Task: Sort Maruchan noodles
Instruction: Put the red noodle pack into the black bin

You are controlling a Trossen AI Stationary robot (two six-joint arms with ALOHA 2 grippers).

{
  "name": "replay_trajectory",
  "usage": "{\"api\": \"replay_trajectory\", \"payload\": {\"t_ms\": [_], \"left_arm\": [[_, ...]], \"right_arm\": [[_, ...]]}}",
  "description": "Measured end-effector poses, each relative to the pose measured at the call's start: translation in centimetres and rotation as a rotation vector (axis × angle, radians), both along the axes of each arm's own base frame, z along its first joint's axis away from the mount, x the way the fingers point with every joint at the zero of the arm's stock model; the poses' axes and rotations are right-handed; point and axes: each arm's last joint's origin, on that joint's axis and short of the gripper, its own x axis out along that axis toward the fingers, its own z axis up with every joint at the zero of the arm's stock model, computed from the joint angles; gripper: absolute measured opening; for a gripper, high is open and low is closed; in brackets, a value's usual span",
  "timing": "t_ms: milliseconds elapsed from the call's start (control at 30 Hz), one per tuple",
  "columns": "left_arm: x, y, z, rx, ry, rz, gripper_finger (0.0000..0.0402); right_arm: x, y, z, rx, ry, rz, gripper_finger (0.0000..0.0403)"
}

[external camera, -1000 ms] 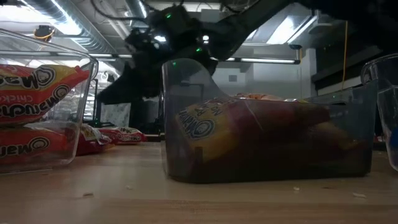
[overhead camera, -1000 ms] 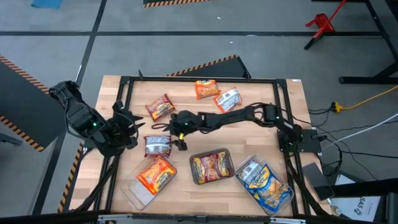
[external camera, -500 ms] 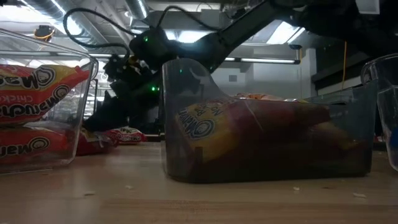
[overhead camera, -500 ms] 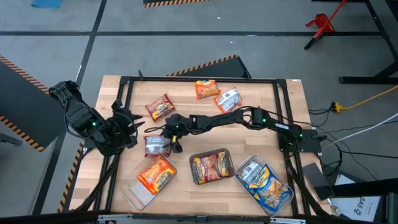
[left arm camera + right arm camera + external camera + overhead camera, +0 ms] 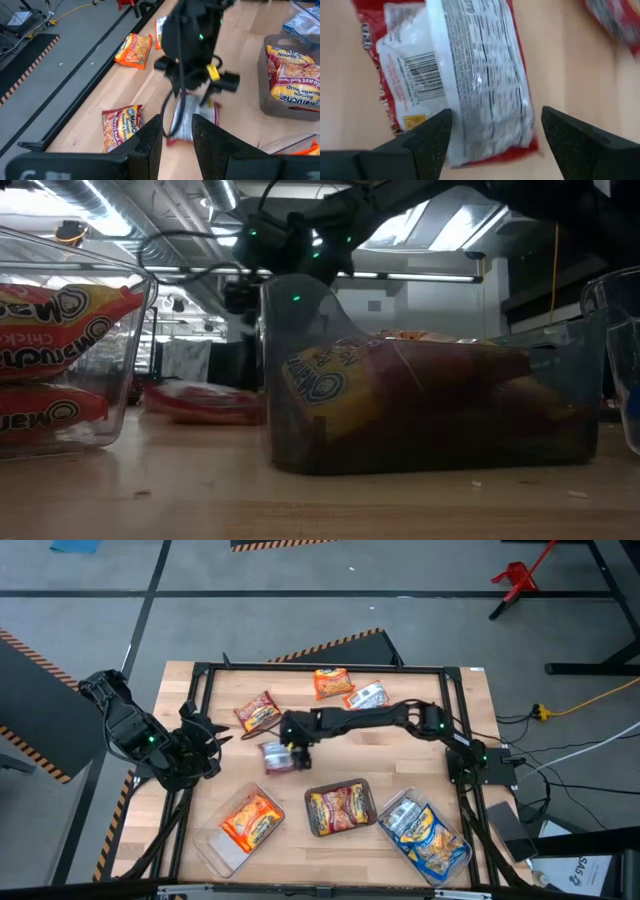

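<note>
My left pincer [image 5: 200, 745] is waiting at the left edge of the surface [image 5: 470, 700], fingers parted and holding nothing; it is sitting where it was a second ago.

Next to the right, the orange packet [image 5: 250, 820] is lying in the clear tray [image 5: 215, 850] near the front edge, unchanged. A dark red packet [image 5: 258, 712] is lying loose behind it, also unmoved.

My right pincer [image 5: 290, 745] is now hovering over the middle of the surface. Half a second ago it was reaching farther left, down at the red-and-white packet [image 5: 277, 756]. That packet is now lying further right than before, just beneath the pincer, barcode side up in the right wrist view [image 5: 455, 75]. My fingers [image 5: 427, 145] are standing wide apart on either side of it, not gripping it.

Further right, the orange packet [image 5: 331, 682] and the white-backed packet [image 5: 366, 698] are lying at the back, unchanged. The middle tray [image 5: 340, 808] and the right tray [image 5: 425, 830] are holding their packets as before.
</note>
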Motion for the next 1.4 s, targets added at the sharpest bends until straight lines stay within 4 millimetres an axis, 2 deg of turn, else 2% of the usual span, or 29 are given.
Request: {"api": "replay_trajectory", "payload": {"t_ms": [200,267,367,433,533,633,767,967,1300,1400], "left_arm": [[0.0,0.0,0.0,0.004,0.003,-0.002,0.0098],[0.0,0.0,0.0,0.005,0.003,-0.002,0.0098],[0.0,0.0,0.0,0.006,0.004,-0.002,0.0098],[0.0,0.0,-0.2,0.012,0.01,-0.001,0.0098],[0.1,-0.1,-0.9,0.029,0.027,0.0,0.0098],[0.1,-0.1,-1.6,0.035,0.05,0.003,0.0098],[0.1,-0.2,-2.2,0.024,0.059,0.015,0.0099],[0.2,-0.2,-2.3,0.016,0.051,0.025,0.0099],[0.2,-0.2,-2.3,0.017,0.051,0.025,0.0098],[0.2,-0.2,-2.3,0.017,0.051,0.026,0.0098]], "right_arm": [[-2.6,-0.8,3.2,0.037,0.122,-0.013,0.0296],[-2.8,-0.2,4.2,0.047,0.107,0.003,0.0296],[-2.5,1.8,5.0,0.022,0.059,0.072,0.0296],[-2.0,3.7,4.6,-0.023,0.032,0.147,0.0296],[-0.7,6.4,3.0,-0.1,-0.052,0.253,0.0296],[0.2,8.1,1.4,-0.161,-0.095,0.316,0.0296],[0.8,7.6,0.3,-0.194,-0.103,0.289,0.0296],[1.1,6.2,-1.7,-0.337,-0.045,0.171,0.0296],[0.8,6.9,-1.7,-0.332,-0.018,0.156,0.0296],[0.6,7.2,-0.8,-0.321,0.006,0.146,0.0296]]}}
